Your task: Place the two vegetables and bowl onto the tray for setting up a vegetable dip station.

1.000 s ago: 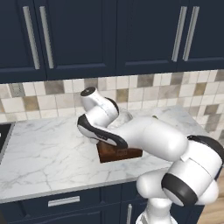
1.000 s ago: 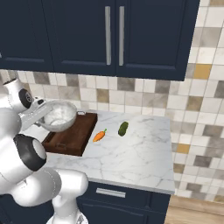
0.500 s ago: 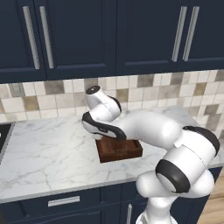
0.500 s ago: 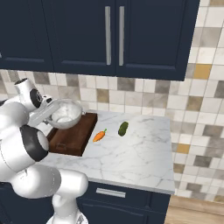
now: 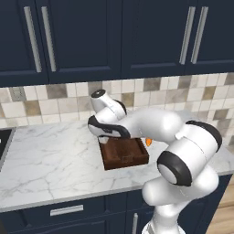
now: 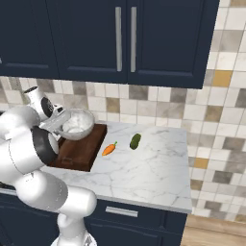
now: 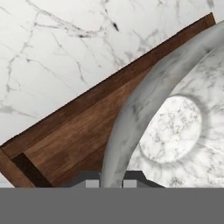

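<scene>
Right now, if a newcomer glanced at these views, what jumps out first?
The hand shut on the rim of the marbled bowl, carrying it over the far end of the dark wooden tray. Next, the orange carrot and green cucumber lying on the white marble counter, just right of the tray in the right base view.

I see a marbled, stone-like bowl [image 7: 175, 127] with a smooth rim, a dark grained wooden tray [image 7: 74, 135], and a glossy white veined marble counter [image 6: 144, 168].
</scene>
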